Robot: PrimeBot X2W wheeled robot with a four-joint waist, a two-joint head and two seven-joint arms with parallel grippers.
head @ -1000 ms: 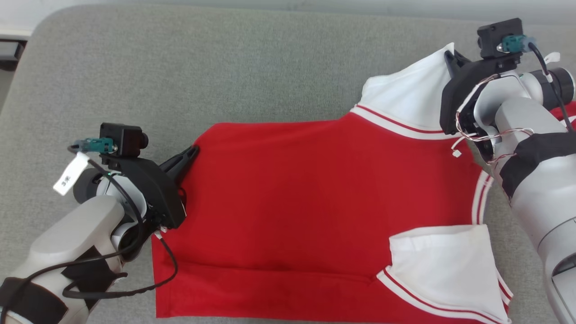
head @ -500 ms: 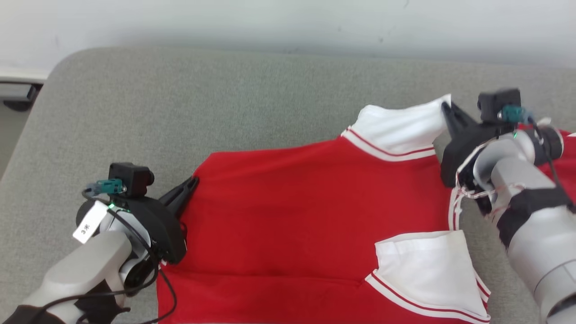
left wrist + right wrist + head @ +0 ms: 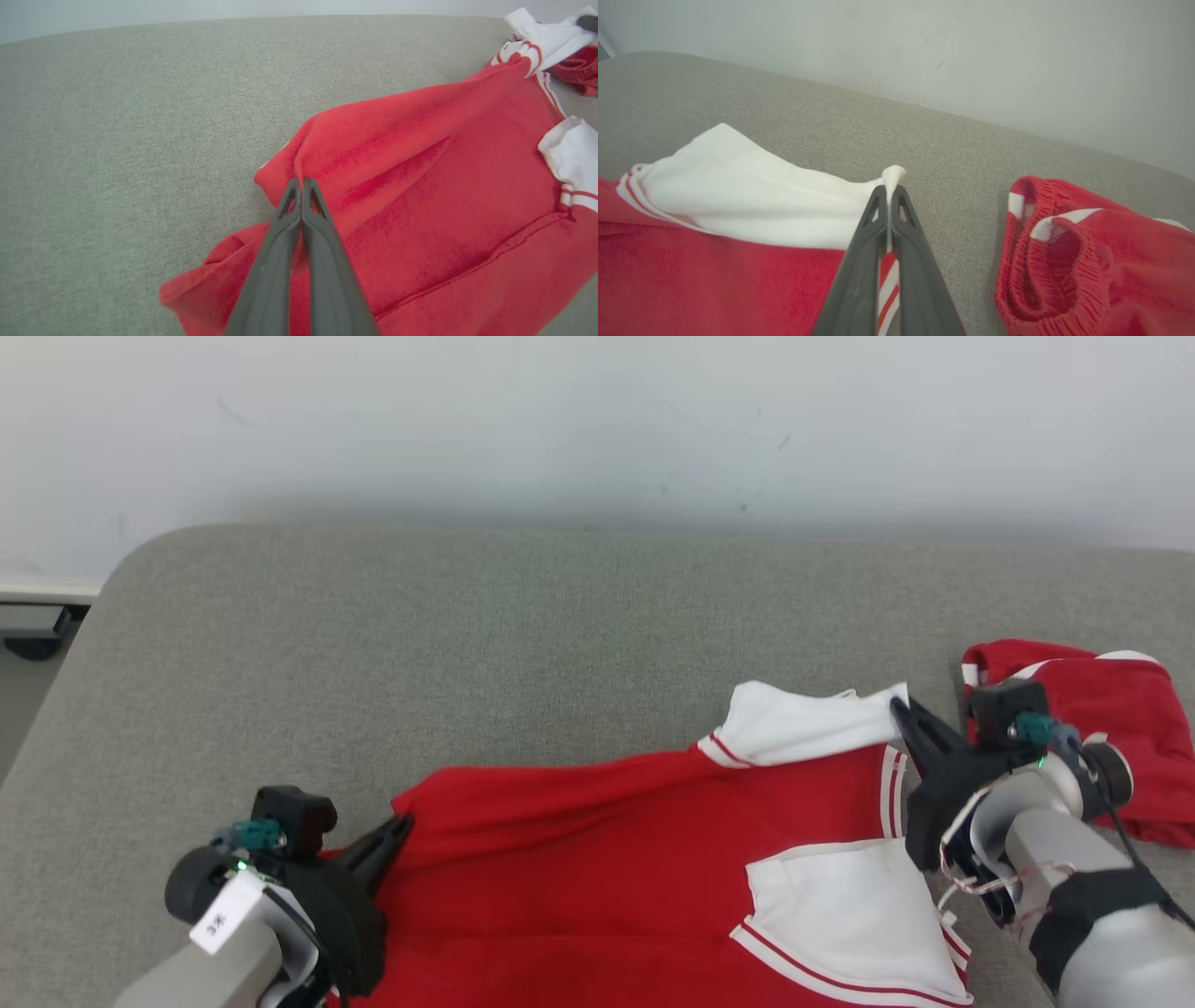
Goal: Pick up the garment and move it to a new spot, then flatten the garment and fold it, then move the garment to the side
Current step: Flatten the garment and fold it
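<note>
Left gripper (image 3: 402, 822) is clamped on the garment's (image 3: 579, 868) far left corner, and red cloth bunches at the tips in the left wrist view. Over the last second the head camera has tilted up, bringing the wall (image 3: 560, 429) into frame, so I discount the whole-picture shift.

Real change: the far edge, flat and taut a second ago, is now raised off the cushion (image 3: 420, 644) and drawn toward me, sagging between the two grips. The far sleeve (image 3: 794, 723) now sits near the near sleeve (image 3: 831, 905); before, they were well apart.

Right gripper (image 3: 898, 707) is pinched on the far sleeve's tip, with white cloth poking out past the closed fingers. A red bundle (image 3: 1120, 737) lies to its right, apart from the garment.

Reading: flattening looks done and the fold is under way. The far half is not yet laid over the near half.
</note>
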